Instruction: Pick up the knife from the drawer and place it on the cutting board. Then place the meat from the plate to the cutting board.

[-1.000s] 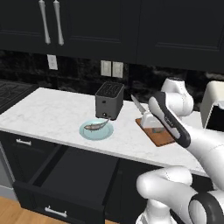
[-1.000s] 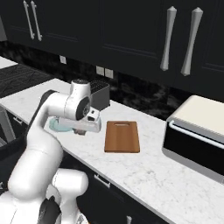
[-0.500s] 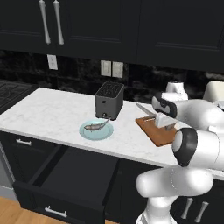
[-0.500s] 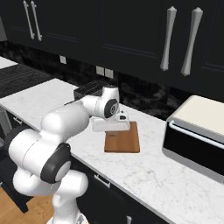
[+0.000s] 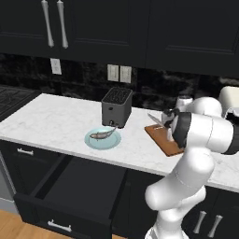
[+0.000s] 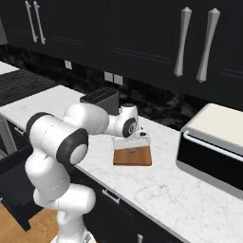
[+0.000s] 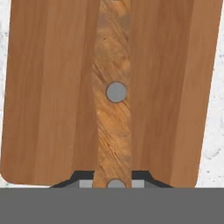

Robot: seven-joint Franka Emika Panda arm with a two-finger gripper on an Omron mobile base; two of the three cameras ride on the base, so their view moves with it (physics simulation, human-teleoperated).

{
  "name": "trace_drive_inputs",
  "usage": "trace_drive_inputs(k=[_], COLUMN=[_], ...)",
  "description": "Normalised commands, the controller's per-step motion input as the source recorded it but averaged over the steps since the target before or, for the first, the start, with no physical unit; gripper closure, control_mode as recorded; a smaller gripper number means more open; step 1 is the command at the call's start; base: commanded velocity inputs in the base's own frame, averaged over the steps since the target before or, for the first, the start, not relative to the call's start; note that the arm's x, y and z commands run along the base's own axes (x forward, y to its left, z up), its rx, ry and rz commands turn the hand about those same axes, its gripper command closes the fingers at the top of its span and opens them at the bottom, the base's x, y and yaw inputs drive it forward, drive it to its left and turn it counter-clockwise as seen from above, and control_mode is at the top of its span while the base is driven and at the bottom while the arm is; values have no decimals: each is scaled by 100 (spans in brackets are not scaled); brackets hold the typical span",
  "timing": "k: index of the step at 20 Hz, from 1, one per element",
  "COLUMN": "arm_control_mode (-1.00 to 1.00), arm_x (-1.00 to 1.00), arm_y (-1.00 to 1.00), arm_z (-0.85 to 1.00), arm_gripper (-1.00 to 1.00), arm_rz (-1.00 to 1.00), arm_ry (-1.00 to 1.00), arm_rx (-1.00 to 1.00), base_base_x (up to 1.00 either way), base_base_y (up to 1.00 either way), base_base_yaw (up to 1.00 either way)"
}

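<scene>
Brown and rivet-studded, the knife (image 7: 113, 109) handle ran straight up from between the fingertips (image 7: 140, 176) of the claw (image 7: 113, 184), which pinched it from both sides. Directly beneath the claw lay the reddish wooden cutting board (image 7: 52, 96), its rounded corner showing at one edge and white marble countertop (image 7: 214, 131) just beyond it. From the left base camera, the claw (image 5: 168, 122) hung low over the far part of the cutting board (image 5: 164, 140), and the knife's silver blade (image 5: 155, 120) jutted out from it toward the toaster side, above the board's left edge. The right base camera showed the claw (image 6: 137, 137) poised over the far edge of the board (image 6: 133, 155); whether the knife touched the wood could not be told. Well to the claw's left, the grey-brown meat (image 5: 103, 134) lay on the pale blue-green plate (image 5: 102, 139), near the counter's front edge. Below the plate and nearer than the claw, the wide black drawer (image 5: 70, 191) stood pulled out. Just behind the plate, also left of the claw, sat the black toaster (image 5: 116, 107).
</scene>
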Motion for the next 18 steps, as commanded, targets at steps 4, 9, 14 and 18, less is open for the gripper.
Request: trace_drive_inputs(k=[4, 9, 14, 18], arm_control_mode=[-100, -100, -100, -100], arm_x=[0, 0, 6, 14], arm_y=[-7, -30, -24, 0], arm_z=[-61, -25, -2, -6], arm_gripper=[100, 100, 100, -100], arm_rz=[-2, -5, -5, -2], arm_ry=[-4, -4, -10, 0], arm_rx=[0, 0, 0, 0], base_base_x=[0, 0, 0, 0], base_base_y=[0, 0, 0, 0], base_base_yaw=[0, 0, 0, 0])
